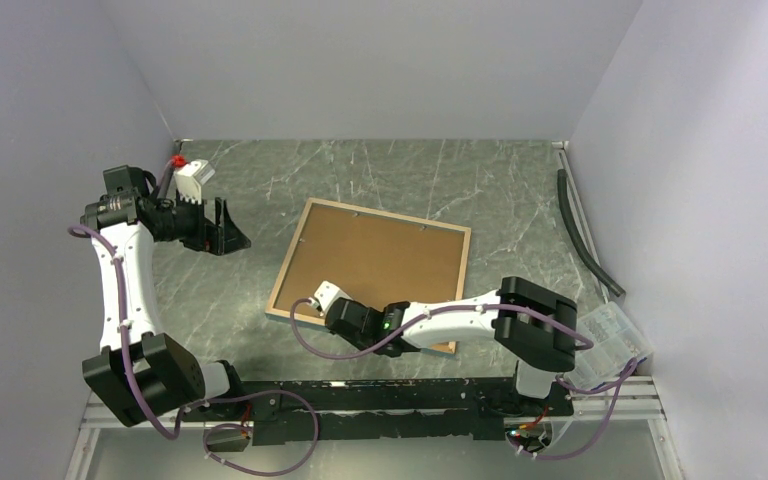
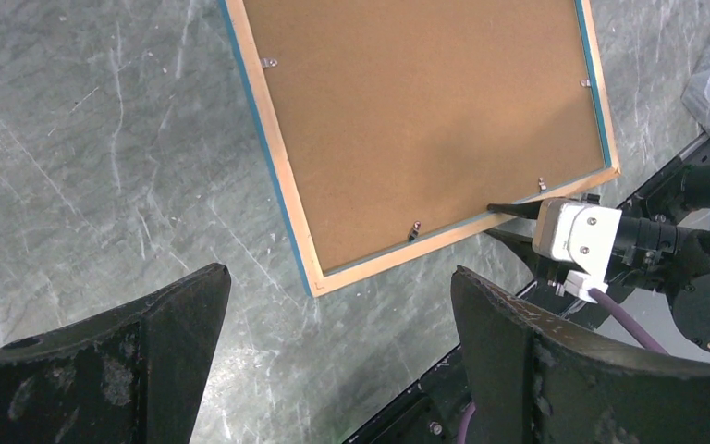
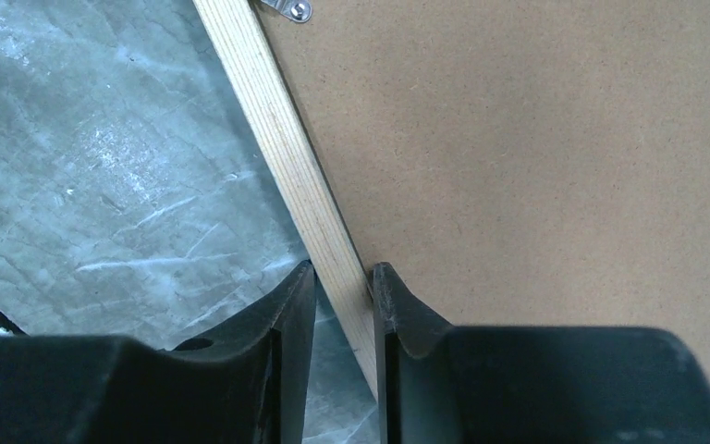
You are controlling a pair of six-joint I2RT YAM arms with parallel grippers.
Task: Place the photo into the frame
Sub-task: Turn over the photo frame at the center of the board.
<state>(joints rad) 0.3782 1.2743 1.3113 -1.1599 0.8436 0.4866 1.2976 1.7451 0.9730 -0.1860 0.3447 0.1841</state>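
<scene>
Slippage is your risk — your right gripper (image 3: 340, 287) is clenched only on the thin near rim of the frame (image 2: 275, 157), lying face-down on the table (image 1: 210, 290) with its backing board (image 1: 380, 260) seated, so lifting could twist it free; left gripper (image 1: 228, 235) hangs spread, idle.

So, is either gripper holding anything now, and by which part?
The right gripper pinches the frame by its pale wooden rim, on the near edge. The left gripper is open, holding nothing.
</scene>
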